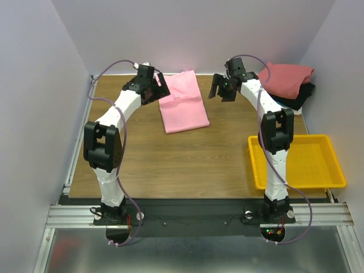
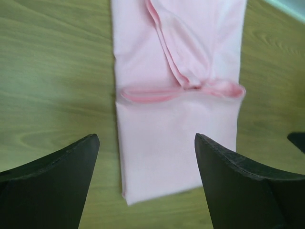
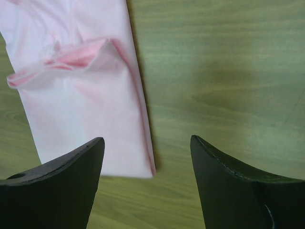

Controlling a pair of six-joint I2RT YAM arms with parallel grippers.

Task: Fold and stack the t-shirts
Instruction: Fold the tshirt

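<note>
A light pink t-shirt (image 1: 183, 102), folded into a long strip, lies on the wooden table at the back middle. My left gripper (image 1: 154, 91) is open just left of its far end; in the left wrist view the pink t-shirt (image 2: 176, 143) lies between and beyond the open jaws. My right gripper (image 1: 222, 88) is open and empty to the right of the shirt; the right wrist view shows the shirt's corner (image 3: 95, 109) at the left. A dusty red t-shirt (image 1: 287, 78) lies on a black one (image 1: 301, 96) at the back right.
A yellow plastic tray (image 1: 318, 176) stands at the right near the right arm's base. The table (image 1: 187, 165) is walled by pale panels at the left, back and right.
</note>
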